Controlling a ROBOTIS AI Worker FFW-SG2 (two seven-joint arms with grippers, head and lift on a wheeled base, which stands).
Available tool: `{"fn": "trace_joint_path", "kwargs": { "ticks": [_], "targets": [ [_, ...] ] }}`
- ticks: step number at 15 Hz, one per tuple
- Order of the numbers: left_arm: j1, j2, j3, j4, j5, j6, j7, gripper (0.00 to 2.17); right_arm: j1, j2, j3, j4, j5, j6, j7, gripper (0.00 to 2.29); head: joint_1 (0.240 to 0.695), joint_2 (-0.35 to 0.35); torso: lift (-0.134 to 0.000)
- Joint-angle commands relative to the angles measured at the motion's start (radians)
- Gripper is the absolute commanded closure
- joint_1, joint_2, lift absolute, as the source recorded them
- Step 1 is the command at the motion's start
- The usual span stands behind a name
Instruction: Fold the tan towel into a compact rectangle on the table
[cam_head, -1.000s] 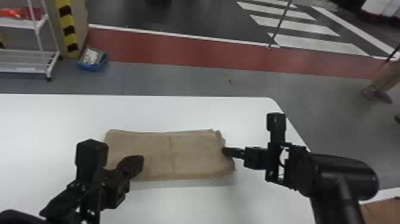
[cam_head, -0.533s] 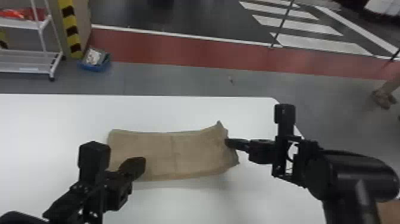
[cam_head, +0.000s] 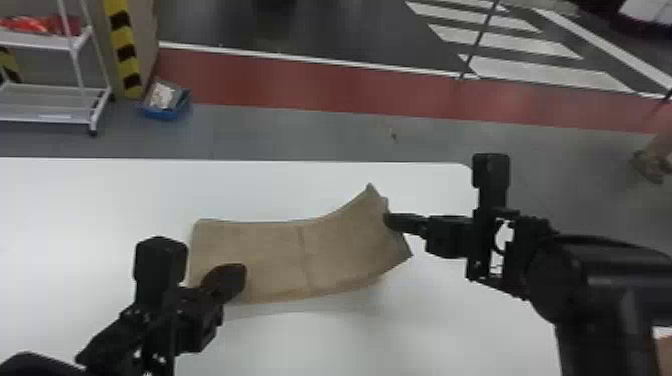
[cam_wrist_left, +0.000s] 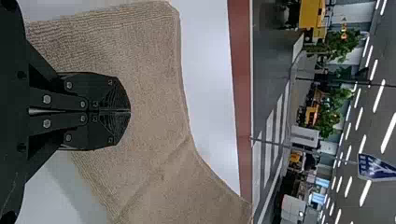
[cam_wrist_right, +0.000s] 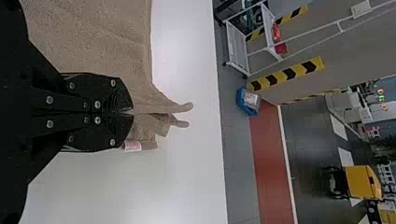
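I can read no wording anywhere. A small white tag (cam_wrist_right: 132, 146) with faint pink print sits at the three o'clock end of my towel (cam_head: 345, 240). Toward one o'clock, beyond the table (cam_head: 390, 340), I see a blue-and-white sign (cam_wrist_left: 376, 168) on a pole (cam_wrist_left: 303, 149). Toward ten o'clock, a pale blank-looking label (cam_head: 54, 116) marks the white cart's (cam_head: 92, 112) lower shelf.

With the towel (cam_head: 275, 250) as the dial's centre, its 9 o'clock part lies on the table (cam_head: 350, 345), while its 3 o'clock end is lifted off it. The left gripper (cam_head: 241, 276) is over the towel at 8 o'clock; the right gripper (cam_head: 389, 220) holds the edge between 2 and 3. Past the table, on the floor (cam_head: 280, 135), a rack (cam_head: 47, 102) stands at 10 o'clock, a box (cam_head: 162, 111) nearer 11, and a crossing (cam_head: 540, 74) lies between 1 and 2.
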Motion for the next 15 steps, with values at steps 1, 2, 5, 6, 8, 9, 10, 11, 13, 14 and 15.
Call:
{"fn": "trace_joint_path", "kwargs": {
  "ticks": [1,2,5,6,8,9,10,11,13,14,15],
  "targets": [
    [0.000,0.000,0.003,0.000,0.000,0.003,-0.002,1.30,-0.010,0.002,0.004,0.002,-0.001,-0.020,0.000,1.28,0.695,-0.252,-0.124],
    [0.000,0.000,0.003,0.000,-0.001,0.006,-0.002,1.30,-0.015,0.002,0.001,0.001,-0.006,-0.035,0.002,1.28,0.695,-0.250,-0.124],
    [-0.008,0.002,0.008,0.008,-0.001,0.006,-0.005,1.30,-0.027,-0.002,0.007,-0.002,-0.007,-0.039,0.017,1.28,0.695,-0.242,-0.124],
    [-0.009,0.002,0.010,0.008,-0.001,0.006,-0.005,1.30,-0.024,0.000,0.009,-0.002,-0.006,-0.060,0.020,1.19,0.695,-0.239,-0.124],
    [-0.014,0.002,0.013,0.008,0.002,0.009,-0.006,1.30,-0.019,0.002,0.016,0.005,0.009,-0.081,0.020,1.19,0.695,-0.234,-0.124],
    [-0.015,0.002,0.014,0.009,0.002,0.009,-0.008,1.30,-0.012,0.002,0.018,0.021,0.017,-0.106,0.020,1.19,0.695,-0.231,-0.124],
    [-0.015,0.002,0.016,0.011,0.002,0.009,-0.008,1.30,-0.005,0.002,0.016,0.033,0.026,-0.121,0.020,1.19,0.695,-0.229,-0.124],
    [-0.015,0.002,0.016,0.012,0.002,0.009,-0.008,1.30,-0.001,0.002,0.004,0.042,0.029,-0.131,0.018,0.97,0.695,-0.230,-0.124],
    [-0.017,0.006,0.019,0.015,0.003,0.009,-0.009,1.30,0.024,0.002,-0.036,0.048,0.026,-0.186,0.009,0.30,0.695,-0.235,-0.124],
    [-0.020,0.005,0.019,0.017,0.003,0.012,-0.009,1.30,0.028,0.000,-0.048,0.048,0.025,-0.183,0.009,0.22,0.695,-0.249,-0.124],
    [-0.025,0.005,0.019,0.017,0.005,0.012,-0.009,1.30,0.033,0.000,-0.056,0.048,0.026,-0.170,0.009,0.16,0.695,-0.255,-0.124]
  ]
}}
